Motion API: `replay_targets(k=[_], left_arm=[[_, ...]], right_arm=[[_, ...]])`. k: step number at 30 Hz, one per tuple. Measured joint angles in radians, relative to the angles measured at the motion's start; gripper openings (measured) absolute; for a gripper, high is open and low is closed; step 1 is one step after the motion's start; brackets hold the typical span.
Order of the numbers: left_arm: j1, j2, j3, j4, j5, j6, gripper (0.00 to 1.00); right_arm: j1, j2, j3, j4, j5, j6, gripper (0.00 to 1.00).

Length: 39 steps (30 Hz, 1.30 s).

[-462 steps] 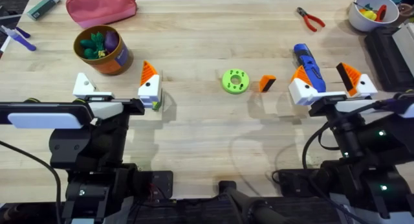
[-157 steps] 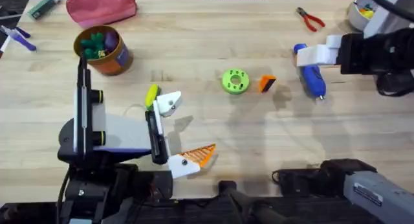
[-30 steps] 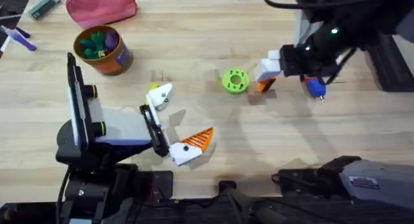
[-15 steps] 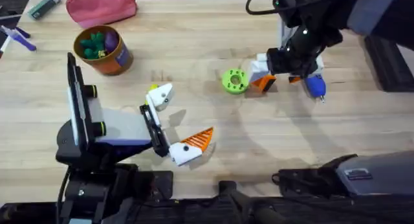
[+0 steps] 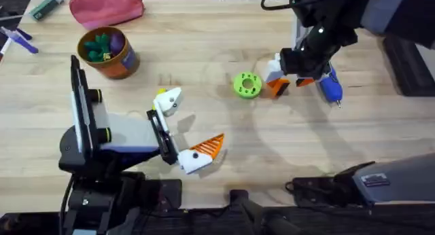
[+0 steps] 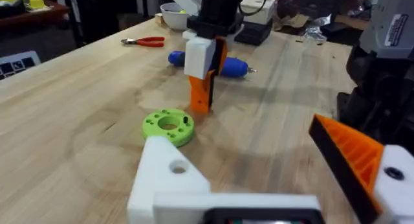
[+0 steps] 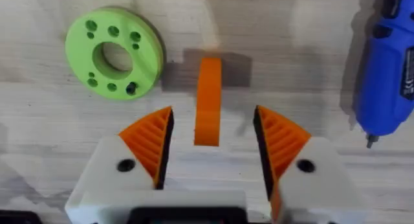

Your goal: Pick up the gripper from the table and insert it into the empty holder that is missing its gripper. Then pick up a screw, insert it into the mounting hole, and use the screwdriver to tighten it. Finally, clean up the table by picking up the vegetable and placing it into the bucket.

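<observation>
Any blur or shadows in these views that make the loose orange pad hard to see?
Overhead: the right arm looms large, dark and blurred, partly hiding the orange pad. Left wrist: the pad is fairly clear, while the near white finger is soft. Right wrist: the pad is sharp between the fingers, casting a soft shadow on the table.

Counter: pale wood planks.
Centre: green disc, loose orange pad, blue screwdriver.
Far left: orange-brown bucket, pink pouch.
</observation>
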Motion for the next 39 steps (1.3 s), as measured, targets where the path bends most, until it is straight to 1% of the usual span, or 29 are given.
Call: replay_targets(k=[9,14,21,28,34,36,39], left_arm=[[0.0,0.0,0.0,0.0,0.0,0.0,0.951],[0.0,0.0,0.0,0.0,0.0,0.0,0.95],[0.0,0.0,0.0,0.0,0.0,0.0,0.95],[0.0,0.0,0.0,0.0,0.0,0.0,0.95],[0.0,0.0,0.0,0.0,0.0,0.0,0.951],[0.0,0.0,0.0,0.0,0.0,0.0,0.95],[0.0,0.0,0.0,0.0,0.0,0.0,0.95]], right_arm=[[0.001,0.0,0.0,0.005,0.0,0.016,0.649],[0.006,0.0,0.0,0.005,0.002,0.017,0.589],[0.017,0.0,0.0,0.005,0.004,0.017,0.584],[0.026,0.0,0.0,0.006,0.005,0.017,0.526],[0.026,0.0,0.0,0.005,0.005,0.017,0.413],[0.026,0.0,0.0,0.005,0.005,0.017,0.333],[0.026,0.0,0.0,0.006,0.006,0.017,0.251]])
